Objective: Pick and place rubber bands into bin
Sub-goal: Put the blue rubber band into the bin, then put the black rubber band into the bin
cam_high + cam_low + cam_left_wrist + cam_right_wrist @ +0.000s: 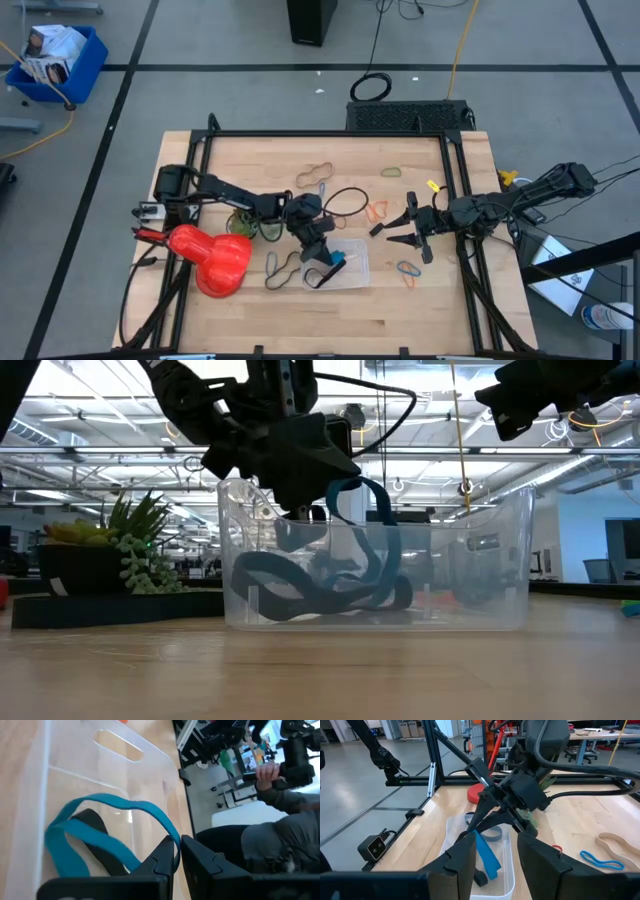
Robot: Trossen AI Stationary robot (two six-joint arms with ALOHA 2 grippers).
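The clear bin stands on the table near its middle; it also shows in the low view. My left gripper is over the bin's left end, shut on a wide blue rubber band. A black band lies on the bin's floor under the blue one. My right gripper is open and empty above the table, right of the bin, its fingers pointing at it. Loose bands lie about the table: tan, a large black loop, orange, green. My left gripper pinches the blue band at the top of its loop between its two fingers. The fingers come slanting down from the table's left side. The band hangs below them into the bin, slack, and its lower part lies on the bin's floor.
A red gourd-shaped thing and a small potted plant stand left of the bin. Black bands lie just left of it, blue and orange ones to its right. A person's hand shows beyond the table.
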